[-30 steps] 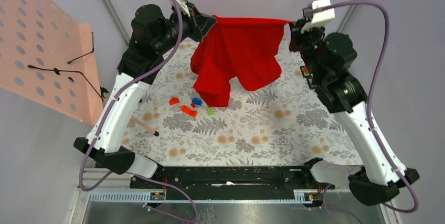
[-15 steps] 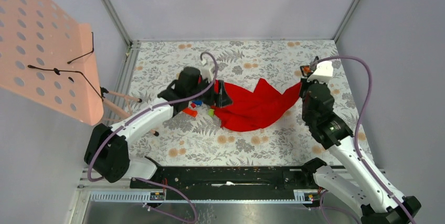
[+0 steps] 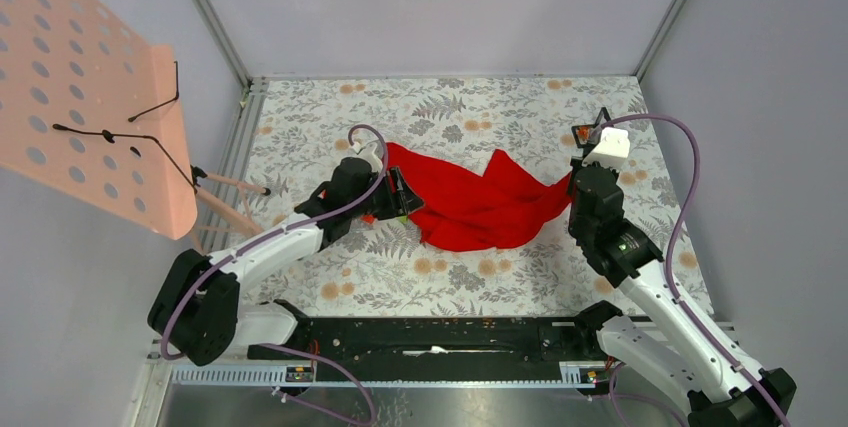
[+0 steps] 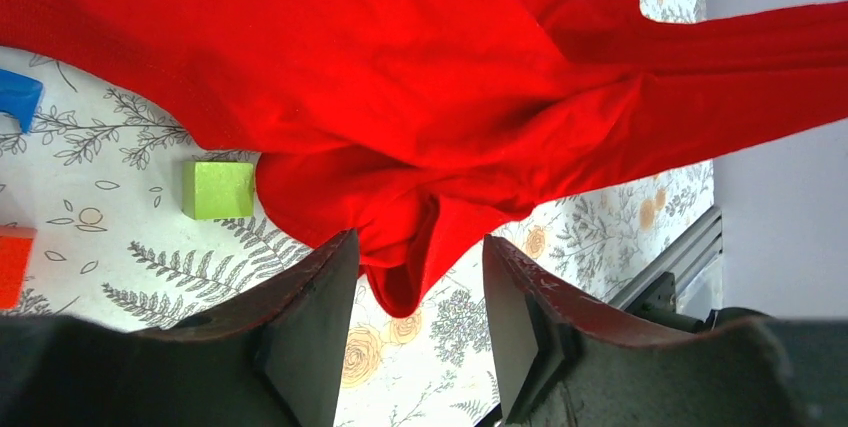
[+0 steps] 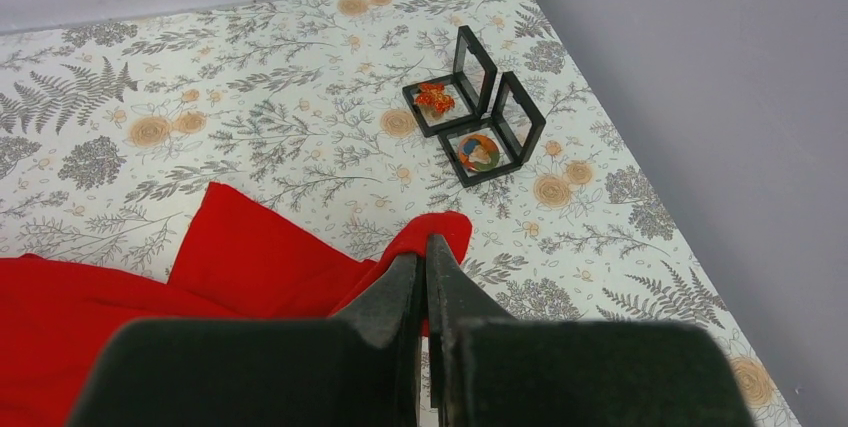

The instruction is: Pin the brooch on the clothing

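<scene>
Shirt: bright red, unpinned, crumpled in a low creased heap mid-table, running left to right, nowhere flat. You have its right end drawn out to a narrow point and pinched in the closed right gripper; a band of cloth runs taut toward that end. At its left edge a loose fold tip sits below the spread fingers of the left gripper, unclamped.

Brooches: two, at the table's far right, apart from the shirt. Orange brooch lies in the far case; round brooch, multicoloured, in the near case. Both cases are black, lids upright, touching corner to corner.
</scene>
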Controlling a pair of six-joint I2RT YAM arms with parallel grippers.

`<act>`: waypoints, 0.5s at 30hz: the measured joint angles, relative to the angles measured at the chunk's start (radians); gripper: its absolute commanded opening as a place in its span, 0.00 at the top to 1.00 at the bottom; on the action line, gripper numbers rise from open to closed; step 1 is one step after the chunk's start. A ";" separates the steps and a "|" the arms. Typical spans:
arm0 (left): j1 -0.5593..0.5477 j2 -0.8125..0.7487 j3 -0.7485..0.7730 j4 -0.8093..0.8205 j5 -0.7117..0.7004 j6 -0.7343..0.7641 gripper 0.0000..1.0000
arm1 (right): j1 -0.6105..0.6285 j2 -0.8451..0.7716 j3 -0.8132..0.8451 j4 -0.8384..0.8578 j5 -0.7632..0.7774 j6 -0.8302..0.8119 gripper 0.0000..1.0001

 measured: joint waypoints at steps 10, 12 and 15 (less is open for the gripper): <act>0.000 0.037 -0.023 0.010 -0.061 -0.111 0.49 | 0.000 0.003 0.000 0.012 0.000 0.002 1.00; 0.000 0.048 -0.024 0.011 -0.071 -0.117 0.51 | 0.000 0.003 0.000 0.012 0.000 0.002 1.00; 0.000 0.069 -0.028 0.011 -0.080 -0.121 0.52 | 0.000 0.003 0.000 0.012 0.000 0.002 1.00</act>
